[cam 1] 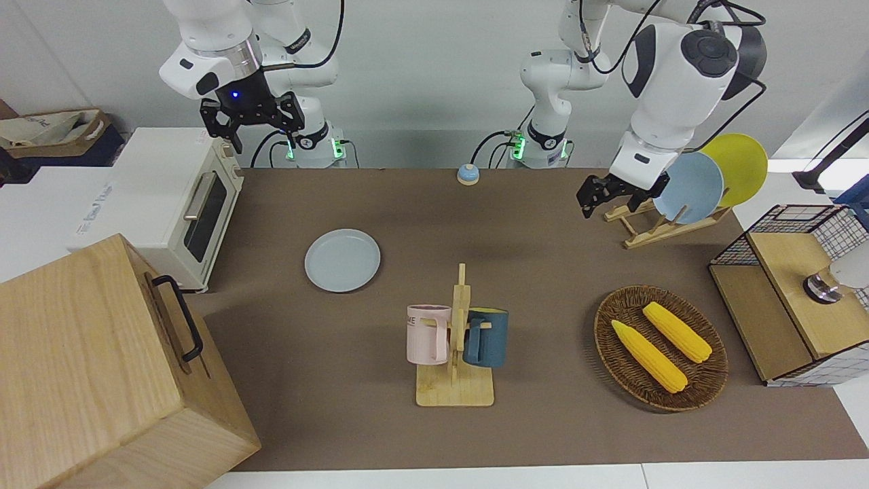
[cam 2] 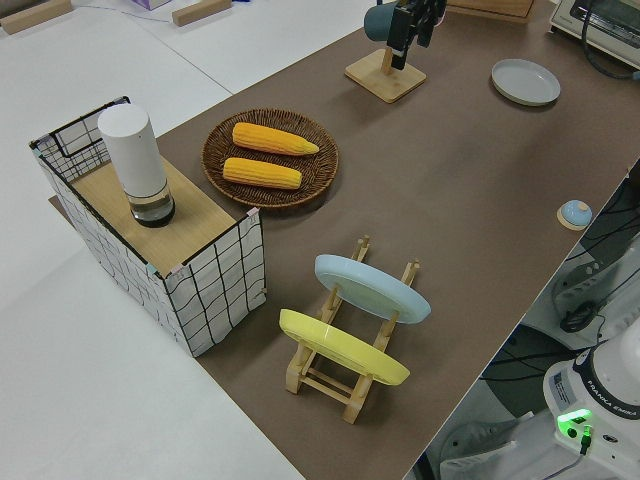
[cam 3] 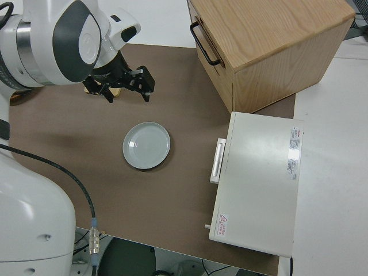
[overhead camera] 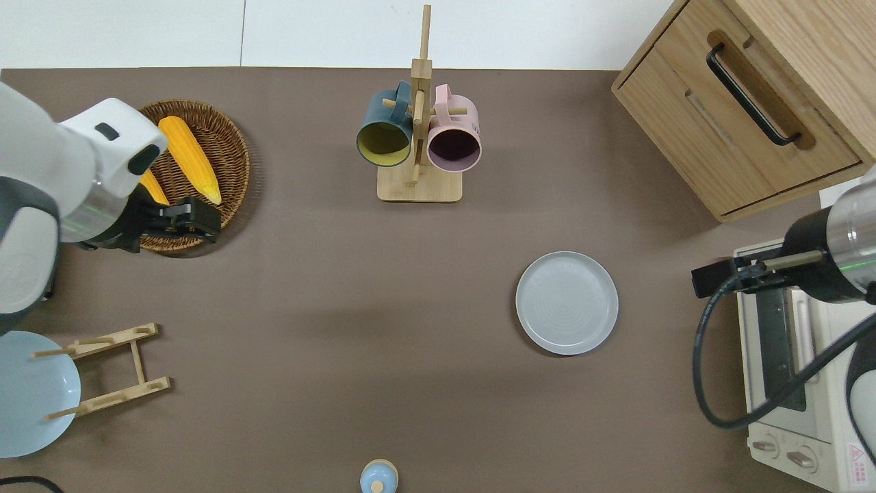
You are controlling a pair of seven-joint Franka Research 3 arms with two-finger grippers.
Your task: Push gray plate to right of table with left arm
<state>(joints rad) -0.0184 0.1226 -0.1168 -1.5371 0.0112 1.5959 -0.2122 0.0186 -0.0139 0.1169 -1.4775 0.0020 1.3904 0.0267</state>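
Note:
The gray plate (cam 1: 342, 260) lies flat on the brown table (cam 1: 543, 272), toward the right arm's end, near the toaster oven; it also shows in the overhead view (overhead camera: 567, 302), the left side view (cam 2: 525, 81) and the right side view (cam 3: 146, 145). My left gripper (cam 1: 611, 204) is up in the air, open and empty, well away from the plate. In the overhead view it (overhead camera: 209, 220) is over the rim of the corn basket (overhead camera: 233, 171). My right gripper (cam 1: 261, 139) is open and empty, and its arm is parked.
A toaster oven (cam 1: 170, 197) and a wooden cabinet (cam 1: 102, 367) stand at the right arm's end. A mug rack (cam 1: 456, 339) stands mid-table. A plate rack (cam 1: 645, 227) with a sky-blue and a yellow plate, a wire shelf (cam 1: 787, 292) and a small bell (cam 1: 467, 174) are also there.

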